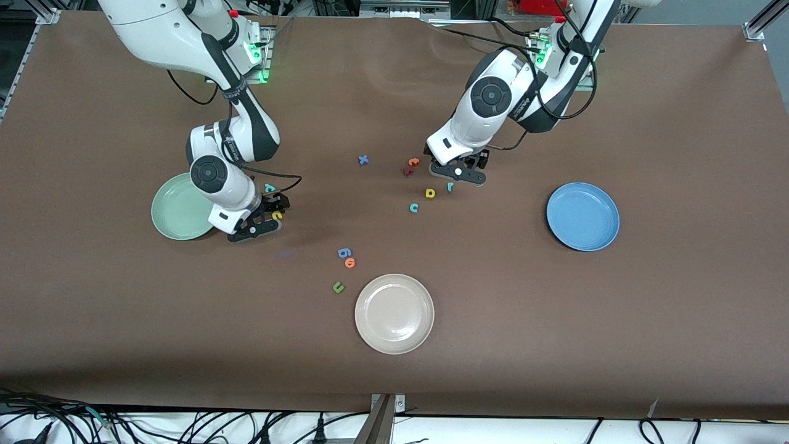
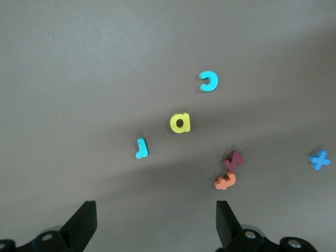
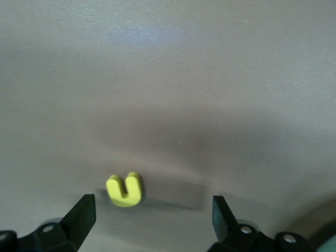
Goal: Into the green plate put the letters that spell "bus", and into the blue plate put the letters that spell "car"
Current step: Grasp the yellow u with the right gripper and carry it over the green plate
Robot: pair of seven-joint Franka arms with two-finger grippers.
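Observation:
My right gripper (image 1: 271, 216) stands open low over the table beside the green plate (image 1: 179, 206), which holds nothing. A yellow "u" (image 1: 278, 215) lies loose just ahead of its fingers; the right wrist view shows the "u" (image 3: 125, 189) near one finger of the gripper (image 3: 152, 218). A teal letter (image 1: 269, 187) lies close by. My left gripper (image 1: 457, 174) is open over the table next to the teal "r" (image 1: 450, 186), yellow "a" (image 1: 430, 193) and teal "c" (image 1: 413, 208). In the left wrist view the "r" (image 2: 141, 148), "a" (image 2: 180, 123) and "c" (image 2: 209, 81) lie ahead of the gripper (image 2: 155, 226). The blue plate (image 1: 582, 216) holds nothing.
An orange "t" (image 1: 413, 162), a dark red letter (image 1: 407, 172) and a blue "x" (image 1: 363, 160) lie near the left gripper. A blue "g" (image 1: 344, 252), orange "s" (image 1: 350, 263) and olive "u" (image 1: 338, 287) lie beside the cream plate (image 1: 394, 313).

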